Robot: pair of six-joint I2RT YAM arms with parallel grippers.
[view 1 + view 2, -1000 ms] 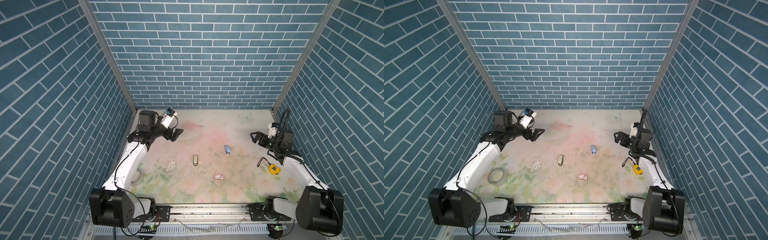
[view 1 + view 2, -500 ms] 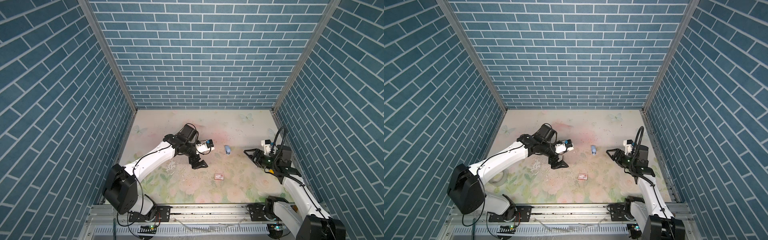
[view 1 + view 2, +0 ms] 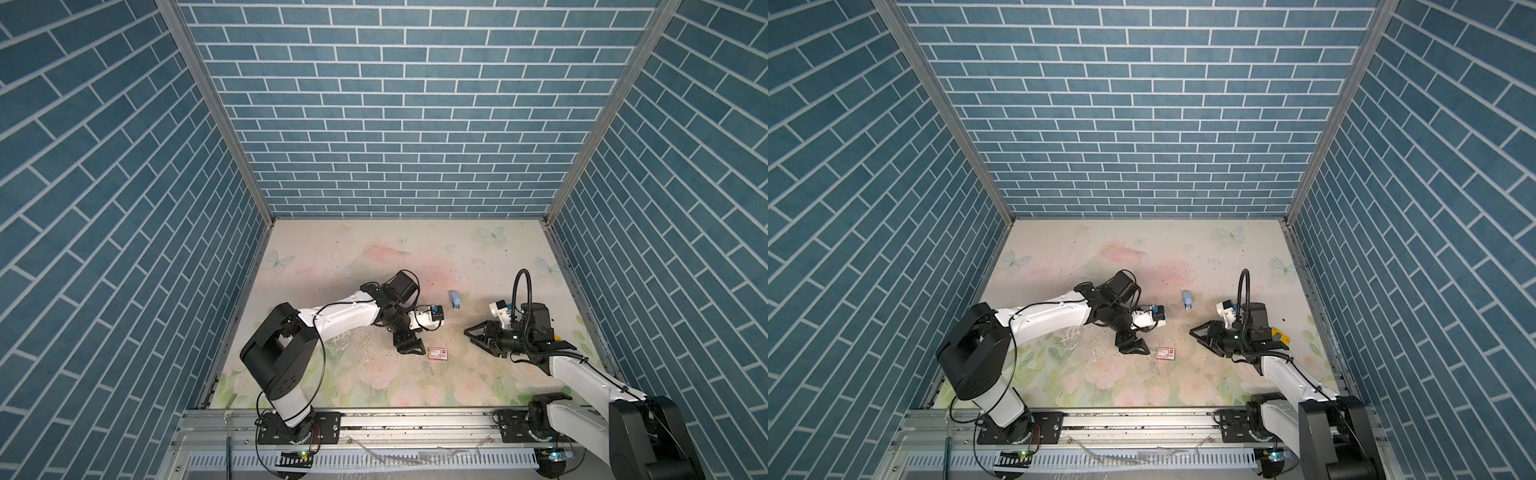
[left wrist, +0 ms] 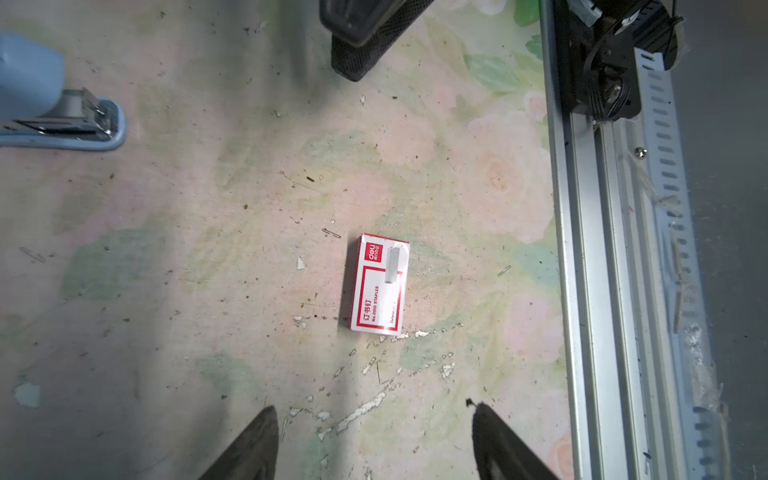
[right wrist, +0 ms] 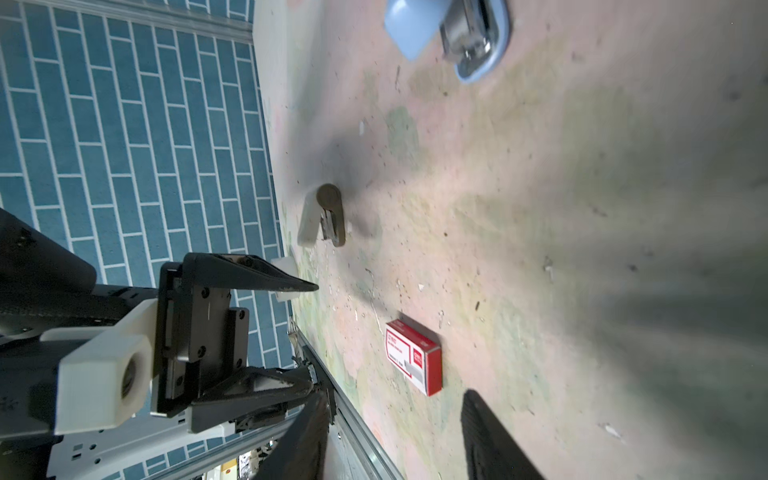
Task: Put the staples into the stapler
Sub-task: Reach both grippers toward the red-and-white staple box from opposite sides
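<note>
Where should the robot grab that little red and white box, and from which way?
Pinch the red-and-white box across its two long sides, coming down from above. It lies flat on the table, and the left gripper hovers near it, jaws open across that narrow width.

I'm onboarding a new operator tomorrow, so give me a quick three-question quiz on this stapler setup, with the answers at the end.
1. True or false: the left gripper is shut on the red-and-white box.
2. What does the right gripper hold? A: nothing. B: a roll of tape. C: a pen.
3. In a top view, which lies nearer the back wall: the blue stapler or the red-and-white box?

Key:
1. False. Its jaws stand apart and the box lies free on the table.
2. A.
3. The blue stapler.
</note>
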